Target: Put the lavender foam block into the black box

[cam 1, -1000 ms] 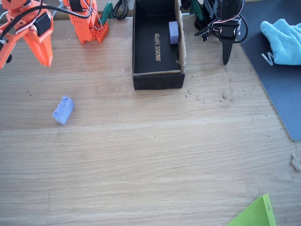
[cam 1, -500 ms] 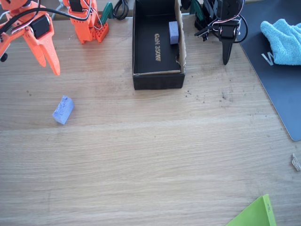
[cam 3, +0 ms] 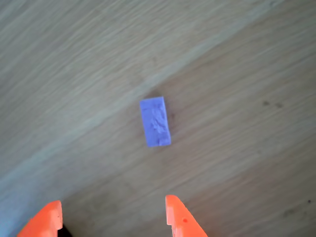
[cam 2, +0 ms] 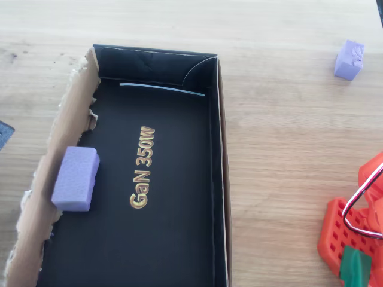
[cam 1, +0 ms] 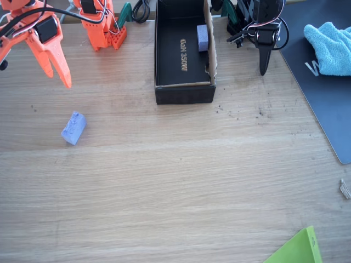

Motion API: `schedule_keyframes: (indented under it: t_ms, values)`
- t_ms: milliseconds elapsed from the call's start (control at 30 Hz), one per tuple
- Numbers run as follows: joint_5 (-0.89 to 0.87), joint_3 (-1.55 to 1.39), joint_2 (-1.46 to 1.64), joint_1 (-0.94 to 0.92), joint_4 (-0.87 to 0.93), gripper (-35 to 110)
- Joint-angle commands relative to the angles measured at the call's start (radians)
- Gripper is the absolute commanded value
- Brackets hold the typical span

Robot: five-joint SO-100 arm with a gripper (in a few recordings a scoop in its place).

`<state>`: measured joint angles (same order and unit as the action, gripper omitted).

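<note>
The lavender foam block lies alone on the wooden table, at the left in the overhead view. It sits at the top right in the wrist view. My orange gripper hangs open above the table, up and left of the block and apart from it. In the fixed view the block lies ahead of the gripper, with nothing between the two fingertips. The black box stands at the top middle, open side up, with gold lettering on its floor.
A paler lavender block rests inside the box against its torn cardboard wall. The orange arm base stands left of the box. A dark mat with a cyan cloth lies at the right. A green sheet corner pokes in at the bottom right.
My gripper has come down and a little to the right, closer to the lavender foam block; most of that happened before the last half second. The block and box have not moved.
</note>
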<state>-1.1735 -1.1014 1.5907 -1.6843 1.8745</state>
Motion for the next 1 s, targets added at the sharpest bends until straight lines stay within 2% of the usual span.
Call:
schedule_keyframes:
  t_ms: [0,567,967]
  values:
    - [-0.006,-0.021,0.009,-0.023,0.012,28]
    - [0.034,-0.078,-0.084,-0.074,-0.023,29]
    - [0.124,-0.080,-0.133,-0.144,-0.069,27]
